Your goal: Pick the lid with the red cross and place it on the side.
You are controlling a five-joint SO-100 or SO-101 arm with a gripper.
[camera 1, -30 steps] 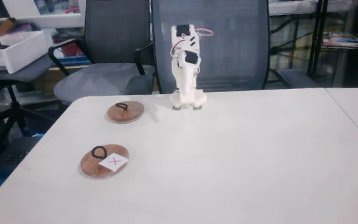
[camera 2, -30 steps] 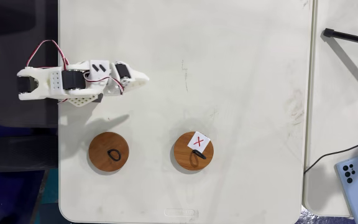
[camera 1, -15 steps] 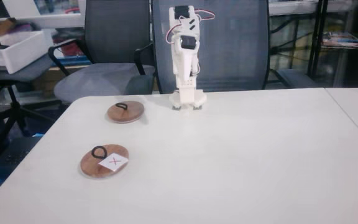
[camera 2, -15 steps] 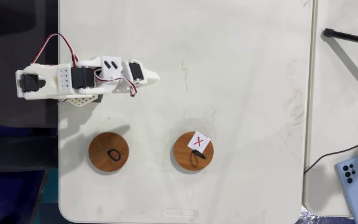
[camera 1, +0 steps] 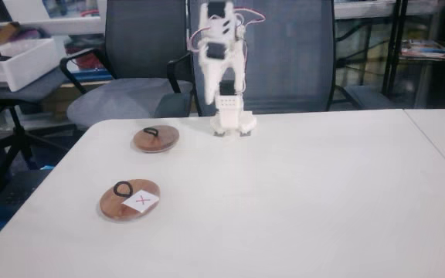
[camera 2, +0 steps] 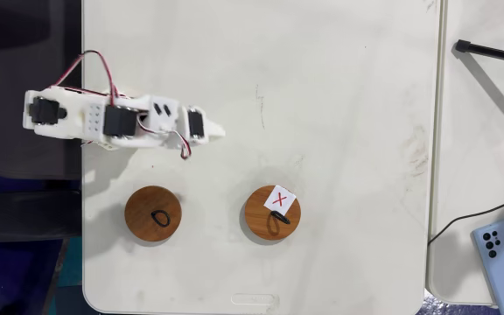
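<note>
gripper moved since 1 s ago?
Yes. In the top-down fixed view the gripper has shifted rightward and nearer the lid with the red cross, which stayed put.

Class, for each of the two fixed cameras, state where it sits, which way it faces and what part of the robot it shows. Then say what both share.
A fixed view: sits raised above the table's near edge, facing the arm head-on, office chairs behind.
Another fixed view: sits overhead, looking straight down at the table; the arm reaches rightward, its tool tip pointing right; a phone lies at lower right.
Shared: the lid with the red cross and the plain lid.
</note>
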